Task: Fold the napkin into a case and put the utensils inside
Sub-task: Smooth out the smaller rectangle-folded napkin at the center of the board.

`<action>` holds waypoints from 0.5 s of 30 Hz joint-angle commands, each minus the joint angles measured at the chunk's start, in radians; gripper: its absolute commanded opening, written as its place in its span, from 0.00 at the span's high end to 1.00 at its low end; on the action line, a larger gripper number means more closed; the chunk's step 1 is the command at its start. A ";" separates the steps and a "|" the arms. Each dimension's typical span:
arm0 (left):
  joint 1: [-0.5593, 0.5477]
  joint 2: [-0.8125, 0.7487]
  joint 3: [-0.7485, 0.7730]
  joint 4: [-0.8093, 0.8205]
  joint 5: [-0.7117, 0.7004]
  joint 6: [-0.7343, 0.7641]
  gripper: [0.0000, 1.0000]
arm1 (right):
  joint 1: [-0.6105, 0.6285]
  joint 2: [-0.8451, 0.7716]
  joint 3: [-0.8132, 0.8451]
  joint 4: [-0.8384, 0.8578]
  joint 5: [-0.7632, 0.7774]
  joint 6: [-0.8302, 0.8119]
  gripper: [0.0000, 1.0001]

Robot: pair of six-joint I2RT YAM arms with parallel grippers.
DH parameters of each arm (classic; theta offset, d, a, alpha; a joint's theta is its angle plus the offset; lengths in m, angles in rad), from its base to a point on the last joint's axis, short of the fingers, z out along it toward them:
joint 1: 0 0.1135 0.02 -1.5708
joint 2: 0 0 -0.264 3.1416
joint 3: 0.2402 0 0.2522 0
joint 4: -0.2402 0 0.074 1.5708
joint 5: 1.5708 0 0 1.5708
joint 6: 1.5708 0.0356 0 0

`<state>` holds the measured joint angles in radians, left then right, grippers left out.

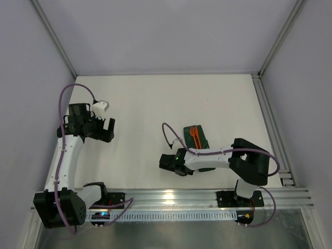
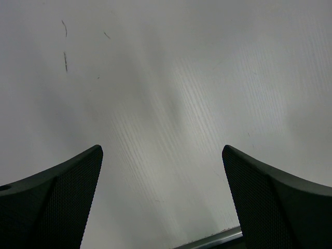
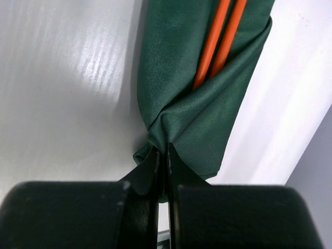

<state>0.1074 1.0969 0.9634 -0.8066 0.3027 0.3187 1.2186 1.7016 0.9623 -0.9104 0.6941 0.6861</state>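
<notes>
Right gripper [image 3: 164, 154] pinching puckered end of green case [image 3: 171, 67], orange utensils [image 3: 218, 46] tucked inside just ahead, left gripper [image 2: 162, 150] spread wide over table [image 2: 155, 78]

The case [image 3: 192, 114] is dark green woven cloth, matt, with a fine diagonal twill grain and soft creases where it bunches. The utensils [image 3: 210, 46] are bright orange plastic, smooth, with a slight sheen along their handles. The counter [image 3: 62, 78] is a smooth white sheet, faintly ribbed with fine parallel lines and semi-glossy, giving back soft patches of light. A few small dark scuffs mark it toward 11 o'clock in the left wrist view. The left fingers [image 2: 57, 202] are matt black plastic covered in a fine dotted mesh texture. The right fingers [image 3: 148, 174] are also black and matt, smoother at the tips. At 6 o'clock in the overhead view, a rail [image 1: 207, 196] of bare silvery metal has a brushed shine. The cables [image 1: 59, 111] have smooth purple sheathing.
</notes>
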 commanded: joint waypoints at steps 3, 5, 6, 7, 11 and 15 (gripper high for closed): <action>0.006 -0.019 0.034 -0.009 0.027 0.014 0.01 | 0.055 0.095 0.061 -0.006 0.029 -0.013 0.96; 0.005 -0.019 0.032 -0.006 0.029 0.013 0.01 | 0.074 0.145 0.091 -0.014 0.005 -0.013 0.96; 0.005 -0.017 0.032 -0.006 0.029 0.013 0.01 | 0.079 0.157 0.099 -0.016 0.007 -0.008 0.96; 0.005 -0.017 0.032 -0.008 0.027 0.013 0.01 | 0.082 0.161 0.105 -0.010 0.001 -0.010 0.93; 0.005 -0.012 0.032 -0.005 0.029 0.011 0.01 | 0.082 0.116 0.076 0.114 -0.109 -0.037 0.61; 0.006 -0.012 0.032 -0.005 0.027 0.013 0.01 | 0.082 0.072 0.073 0.130 -0.136 -0.033 0.46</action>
<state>0.1074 1.0969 0.9634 -0.8070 0.3115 0.3225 1.2922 1.8053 1.0370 -0.9333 0.6830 0.6224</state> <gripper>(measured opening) 0.991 0.509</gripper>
